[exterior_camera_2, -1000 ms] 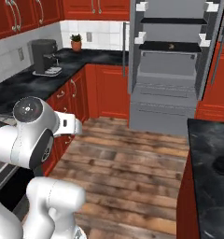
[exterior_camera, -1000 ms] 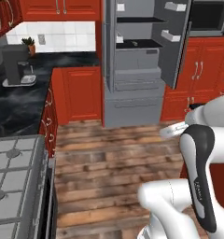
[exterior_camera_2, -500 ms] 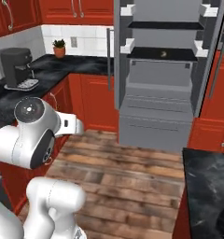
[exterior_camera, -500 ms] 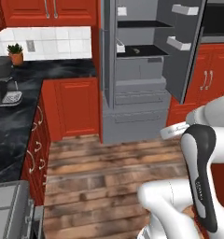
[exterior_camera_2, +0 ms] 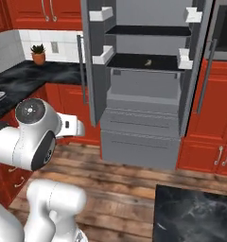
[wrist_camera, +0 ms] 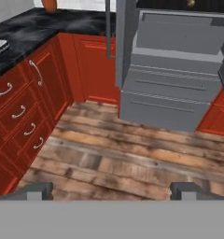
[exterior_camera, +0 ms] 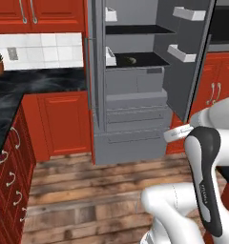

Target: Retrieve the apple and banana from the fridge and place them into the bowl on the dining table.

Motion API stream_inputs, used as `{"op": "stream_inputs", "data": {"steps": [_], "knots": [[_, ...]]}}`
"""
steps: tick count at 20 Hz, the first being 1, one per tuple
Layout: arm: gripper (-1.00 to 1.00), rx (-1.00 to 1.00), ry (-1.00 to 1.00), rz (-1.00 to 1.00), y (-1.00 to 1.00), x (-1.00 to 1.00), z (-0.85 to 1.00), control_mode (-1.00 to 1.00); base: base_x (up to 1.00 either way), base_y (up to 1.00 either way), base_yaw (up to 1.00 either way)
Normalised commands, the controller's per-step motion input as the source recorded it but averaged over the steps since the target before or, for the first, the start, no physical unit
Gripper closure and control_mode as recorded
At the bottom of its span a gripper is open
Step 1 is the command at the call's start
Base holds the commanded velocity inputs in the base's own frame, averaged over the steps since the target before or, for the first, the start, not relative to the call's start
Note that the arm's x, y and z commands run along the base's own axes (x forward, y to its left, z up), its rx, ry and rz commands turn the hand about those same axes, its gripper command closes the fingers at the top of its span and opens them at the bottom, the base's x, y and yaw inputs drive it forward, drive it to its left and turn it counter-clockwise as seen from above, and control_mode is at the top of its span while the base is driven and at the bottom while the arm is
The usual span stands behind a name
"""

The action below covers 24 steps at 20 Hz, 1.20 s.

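Lying on fridge (exterior_camera: 130,119) shelf, banana (exterior_camera_2: 147,62) far beyond end effector (wrist_camera: 113,190).

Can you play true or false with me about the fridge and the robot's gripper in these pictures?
1. The fridge has both top doors open. True.
2. The gripper is holding an apple. False: its fingers stand wide apart with nothing between them.
3. A small yellowish thing lies on a black fridge shelf. True.
4. The floor is white tile. False: it is brown wood planks.
5. A potted plant stands on the black counter. True.
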Motion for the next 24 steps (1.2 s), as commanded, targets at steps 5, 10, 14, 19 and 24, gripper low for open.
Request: {"op": "stream_inputs", "data": {"steps": [5, 10, 14, 19, 24], "knots": [[-1.00, 0.00, 0.00, 0.00, 0.00, 0.00, 0.00, 1.00, 0.85, -0.16, 0.00], [-1.00, 0.00, 0.00, 0.00, 0.00, 0.00, 0.00, 1.00, 0.86, -0.16, -0.03], [-1.00, 0.00, 0.00, 0.00, 0.00, 0.00, 0.00, 1.00, 0.49, -0.51, -0.02], [-1.00, 0.00, 0.00, 0.00, 0.00, 0.00, 0.00, 1.00, 0.54, -0.30, -0.01], [-1.00, 0.00, 0.00, 0.00, 0.00, 0.00, 0.00, 1.00, 0.65, -0.18, -0.01]]}}
